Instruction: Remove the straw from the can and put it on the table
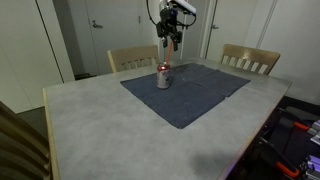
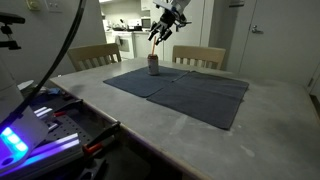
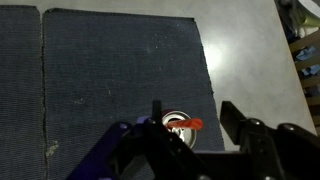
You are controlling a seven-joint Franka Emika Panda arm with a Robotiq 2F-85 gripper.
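The silver-grey can (image 1: 163,77) with a red top band stands upright on the dark blue mat (image 1: 200,90), on the pale marble-like table (image 1: 100,120). It also shows in the other exterior view (image 2: 153,64). The red-orange straw (image 2: 155,45) stands tilted in the can. My gripper (image 1: 172,38) hangs above the can, near the straw's top. In the wrist view the can's top (image 3: 174,121) and the straw's end (image 3: 190,124) lie between the spread fingers of my gripper (image 3: 192,106). The gripper is open and does not pinch the straw.
Two wooden chairs (image 1: 132,57) (image 1: 250,58) stand at the table's far edge behind the mat. Another chair back (image 1: 20,140) is in the near corner. Equipment with a blue light (image 2: 30,130) sits beside the table. Bare table top (image 3: 250,50) lies beside the mat.
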